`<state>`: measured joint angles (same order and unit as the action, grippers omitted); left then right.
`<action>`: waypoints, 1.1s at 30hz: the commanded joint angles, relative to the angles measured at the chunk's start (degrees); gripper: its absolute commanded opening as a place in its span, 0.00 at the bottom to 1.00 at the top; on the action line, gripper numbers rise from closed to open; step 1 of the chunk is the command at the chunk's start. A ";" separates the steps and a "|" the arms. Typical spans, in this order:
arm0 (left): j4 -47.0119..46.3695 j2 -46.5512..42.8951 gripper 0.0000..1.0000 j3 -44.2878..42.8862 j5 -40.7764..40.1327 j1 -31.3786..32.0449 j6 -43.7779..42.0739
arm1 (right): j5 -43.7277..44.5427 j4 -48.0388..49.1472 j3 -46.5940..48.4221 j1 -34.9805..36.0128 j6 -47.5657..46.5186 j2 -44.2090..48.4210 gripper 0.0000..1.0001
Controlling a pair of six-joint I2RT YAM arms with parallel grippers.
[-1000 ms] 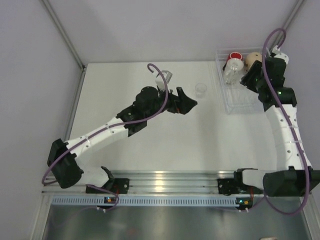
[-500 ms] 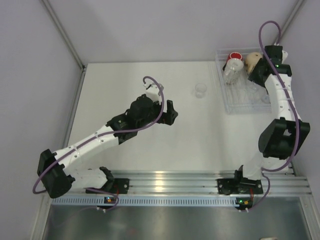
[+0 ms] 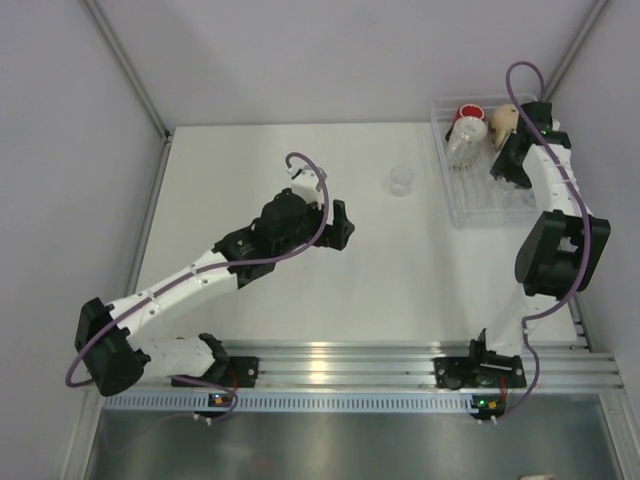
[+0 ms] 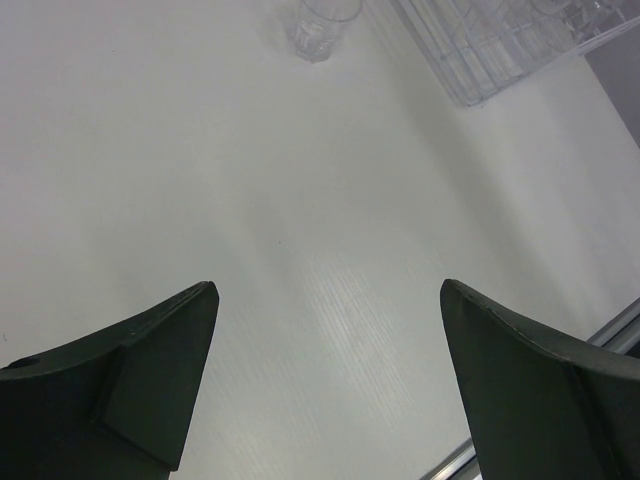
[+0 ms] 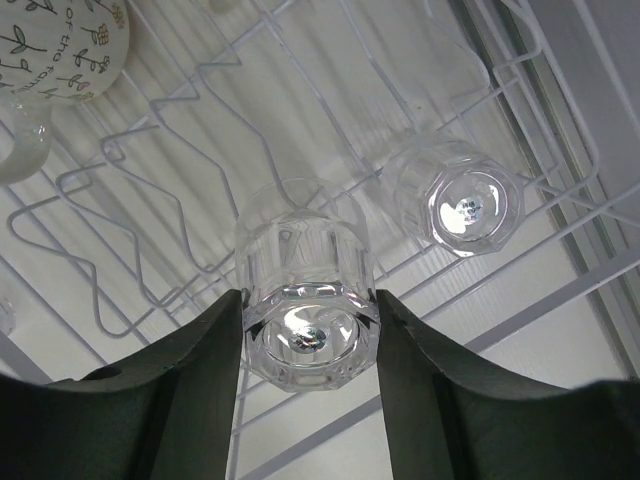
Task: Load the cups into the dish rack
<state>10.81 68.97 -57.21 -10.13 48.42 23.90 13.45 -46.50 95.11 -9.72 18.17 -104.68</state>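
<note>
The held tumbler (image 5: 305,300) is to be set into the dish rack (image 3: 470,205), apparently base upward, just beside the second tumbler (image 5: 455,200) already lodged there. It should be lowered straight between the wires and released only once it is borne by them (a tilted glass could roll against its neighbour). The right jaws are closed narrowly on that tumbler, one pressed to each side of its base. The left jaws are spread wide and nothing is held in them; they are poised above the worktop (image 4: 300,200), with one loose tumbler (image 4: 320,25) standing ahead, outside the rack.
</note>
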 commanded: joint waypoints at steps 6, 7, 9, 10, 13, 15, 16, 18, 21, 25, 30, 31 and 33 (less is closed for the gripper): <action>-0.61 2.66 0.98 -1.94 0.64 0.00 1.32 | 4.04 0.36 -0.62 -0.83 -2.09 -2.19 0.00; -0.53 3.01 0.98 -2.20 0.90 0.00 1.41 | 3.86 0.53 -1.15 -0.74 -2.00 -1.84 0.00; -0.52 3.45 0.98 -2.64 1.25 0.00 1.67 | 3.34 0.62 -2.65 -0.83 -2.00 -1.14 0.00; -0.53 3.89 0.98 -2.82 1.51 0.00 1.85 | 3.33 1.06 -3.26 -0.74 -1.74 0.26 0.00; -0.53 4.59 0.98 -3.26 2.04 0.00 2.20 | 3.33 2.38 -5.02 -0.83 -1.39 2.29 0.00; -0.53 4.94 0.98 -3.43 2.13 0.09 2.47 | 3.16 0.81 -3.18 -0.74 -1.56 2.03 0.00; -0.53 5.21 0.98 -3.61 2.39 0.09 2.55 | 3.25 -0.59 -2.65 -0.74 -1.74 1.85 0.00; -0.53 5.56 0.98 -3.87 3.01 0.09 2.73 | 3.42 -1.40 -2.12 -0.83 -2.00 2.03 0.00; -0.53 5.74 0.98 -3.79 3.27 0.09 3.08 | 3.69 -2.45 -2.12 -0.83 -2.18 2.73 0.00; -0.53 5.47 0.98 -3.52 3.89 0.18 3.35 | 3.34 -3.07 -2.47 -0.92 -2.27 3.35 0.00; -0.53 4.77 0.98 -2.91 4.15 0.09 3.61 | 1.58 -4.99 -2.30 -0.92 -1.83 3.61 0.00; -0.53 4.77 0.98 -2.82 4.15 0.18 3.78 | 1.14 -5.35 -2.47 -0.92 -1.74 3.61 0.00; -0.53 4.59 0.98 -2.73 4.24 0.18 3.79 | 0.70 -5.88 -2.91 -1.10 -1.30 3.61 0.00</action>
<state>11.25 74.65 -58.83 -6.61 48.45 27.16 11.68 -47.48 91.24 -9.54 17.58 -102.98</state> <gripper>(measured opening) 0.983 0.500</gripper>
